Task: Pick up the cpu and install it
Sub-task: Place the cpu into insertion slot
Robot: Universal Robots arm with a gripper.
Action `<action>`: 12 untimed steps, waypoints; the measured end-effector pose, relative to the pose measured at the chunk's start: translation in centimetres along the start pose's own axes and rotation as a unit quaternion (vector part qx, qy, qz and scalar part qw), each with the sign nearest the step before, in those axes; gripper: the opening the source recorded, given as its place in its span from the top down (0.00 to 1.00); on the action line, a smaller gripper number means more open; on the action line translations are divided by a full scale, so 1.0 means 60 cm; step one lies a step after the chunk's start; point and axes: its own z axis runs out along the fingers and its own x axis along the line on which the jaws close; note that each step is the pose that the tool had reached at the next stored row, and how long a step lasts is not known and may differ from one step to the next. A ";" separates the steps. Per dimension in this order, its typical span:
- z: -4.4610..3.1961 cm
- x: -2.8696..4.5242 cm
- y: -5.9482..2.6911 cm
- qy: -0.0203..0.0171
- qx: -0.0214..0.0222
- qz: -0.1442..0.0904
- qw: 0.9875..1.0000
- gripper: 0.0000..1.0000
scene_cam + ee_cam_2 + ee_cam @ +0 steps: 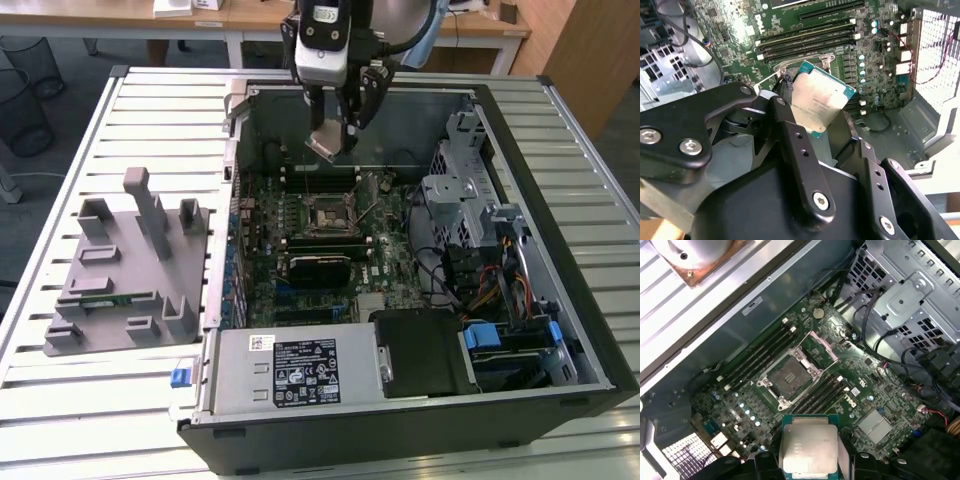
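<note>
Two black fingers (pixel 785 117) of the gripper (pixel 817 125) are closed onto opposite edges of the cpu (pixel 822 100), so the chip is clamped between them with its silver top exposed. The cpu is held in the air above the socket (pixel 790 376), clear of it and not yet seated. In the exterior view it is seen tilted rather than level with the socket.

The step in hand is judged to be the carry to the socket. For this the chip would need to be levelled and squared to the socket's frame before any descent, since a corner-first touch could harm the socket bed. Only the edges are gripped, so slow motion is advised against a slip.

The load plate (pixel 817 345) is seen swung up at one side of the socket, and the bed is left uncovered. Memory slots (pixel 757 352) run along two opposite sides of the socket, just beside it and low, so little hindrance is expected from them.

Farther from the socket, the drive cage (pixel 455 190) and the case wall (pixel 420 110) stand higher. Open room is left straight above the socket, less toward these sides. Well apart from the socket, outside the case, a grey parts tray (pixel 120 290) lies on the slatted table (pixel 60 400).
</note>
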 end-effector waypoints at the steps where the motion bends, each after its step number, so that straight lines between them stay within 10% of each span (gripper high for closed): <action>1: 0.000 0.000 0.000 -0.001 0.000 0.007 1.000 0.47; 12: 0.004 0.000 0.000 -0.008 0.000 0.094 0.996 0.47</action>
